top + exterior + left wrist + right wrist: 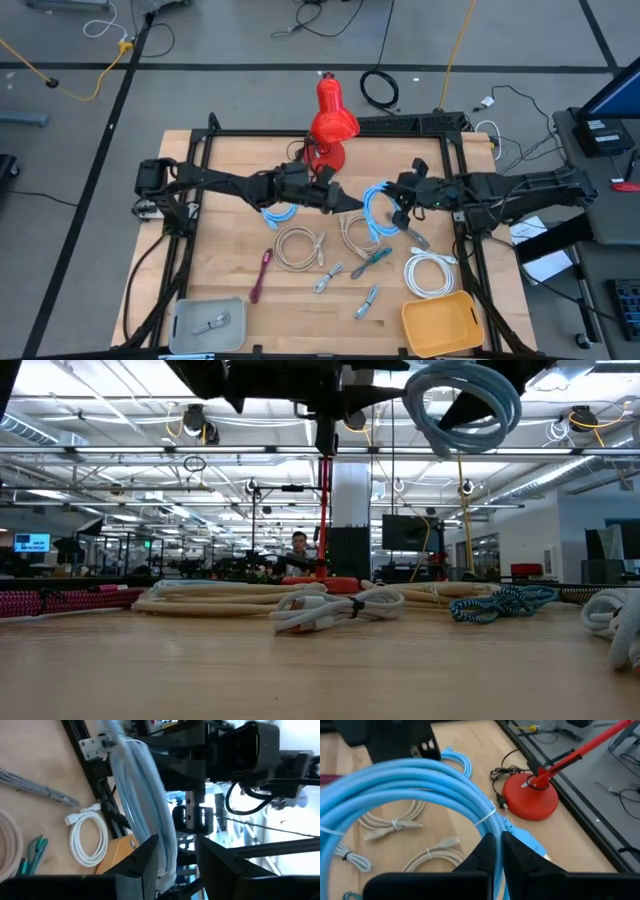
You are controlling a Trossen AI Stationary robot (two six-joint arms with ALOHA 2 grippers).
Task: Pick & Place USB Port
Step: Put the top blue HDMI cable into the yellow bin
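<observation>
Both arms meet near the middle of the worktop [210,240], just in front of the red lamp base [326,156], and a light-blue cable coil [378,212] hangs between them, lifted clear of the wood. The right gripper [497,851] has its jaws pinched nearly together on the bundle. The left gripper [176,852] has its jaws set wider, the same coil running between them; whether they press on it I cannot tell.

Risk here, as I judge it: two grips on one floppy coil. If the arms pull apart out of step, loops could slide out or the white tie could slip, and a dangling plug end could snag the cream coils lying below.

Counting, from the lamp base outward: a second light-blue coil [280,212] lying on the wood near the base, two cream coils [298,247], one white coil [432,272], one maroon braided cable [260,275], one teal braided cable [375,258], about three small grey bundles [366,301]. One grey tray [183,322] at the front corner farthest left of the base, one yellow bin [440,322] at the opposite front corner.
</observation>
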